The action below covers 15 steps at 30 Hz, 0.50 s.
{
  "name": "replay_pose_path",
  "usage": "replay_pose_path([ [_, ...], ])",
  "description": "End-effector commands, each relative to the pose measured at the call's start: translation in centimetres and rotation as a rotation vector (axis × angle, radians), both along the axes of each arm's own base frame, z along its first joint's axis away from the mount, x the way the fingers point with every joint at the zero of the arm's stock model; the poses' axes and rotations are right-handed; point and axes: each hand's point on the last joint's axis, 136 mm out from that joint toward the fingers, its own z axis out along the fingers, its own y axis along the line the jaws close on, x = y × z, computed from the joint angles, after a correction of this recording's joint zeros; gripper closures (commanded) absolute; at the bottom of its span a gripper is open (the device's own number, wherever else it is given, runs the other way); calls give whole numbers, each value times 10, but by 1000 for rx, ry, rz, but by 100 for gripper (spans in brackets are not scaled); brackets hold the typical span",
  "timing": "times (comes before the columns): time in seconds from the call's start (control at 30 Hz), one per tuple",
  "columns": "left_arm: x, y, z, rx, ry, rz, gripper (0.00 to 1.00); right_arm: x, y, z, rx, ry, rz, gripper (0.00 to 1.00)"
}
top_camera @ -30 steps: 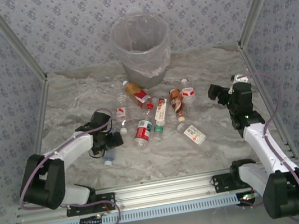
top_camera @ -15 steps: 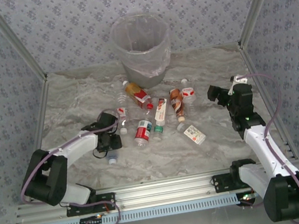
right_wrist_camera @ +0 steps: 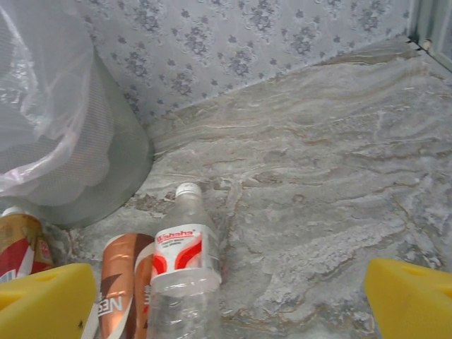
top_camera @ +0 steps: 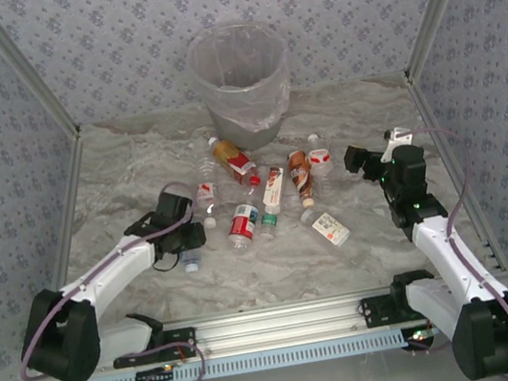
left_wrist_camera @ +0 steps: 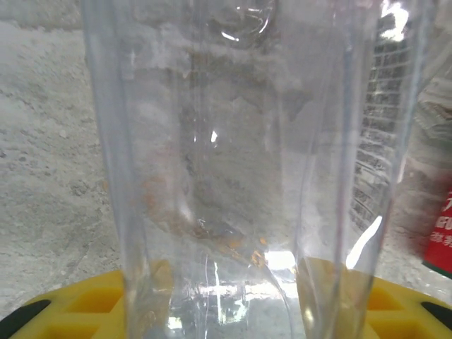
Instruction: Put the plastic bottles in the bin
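Ahead — loose bottles (top_camera: 273, 190) between left hand's (top_camera: 189, 244) clear bottle (left_wrist_camera: 233, 176), bin (top_camera: 245, 119).

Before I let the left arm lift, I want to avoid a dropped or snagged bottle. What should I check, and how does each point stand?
1. Left gripper closed on the clear bottle: ok; the bottle's walls look creased.
2. Clear bottle raised off the table: cannot tell.
3. Right gripper open and well apart from the left one: ok.
4. Bin upright with its bag-lined mouth open: ok.
5. Straight path to the bin at table height: not ok; other bottles lie in between, so it is probably best to lift above them first.
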Motion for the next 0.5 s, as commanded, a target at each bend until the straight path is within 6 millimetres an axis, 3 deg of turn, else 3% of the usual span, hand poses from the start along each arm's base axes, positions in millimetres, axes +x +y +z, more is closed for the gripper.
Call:
replay_pose_path([
  [0.0,10,4,30,-22,-86,54,62,1,7,16,7,-57,26,0],
  [0.17,30,4,88,-100,-276,112,66,1,12,22,9,-65,42,0],
  [0.27,51,-1,127,-182,-454,146,66,1,24,25,5,-75,104,0],
  [0.47,89,-45,190,-324,-593,22,69,-3,46,33,-28,-66,206,0],
])
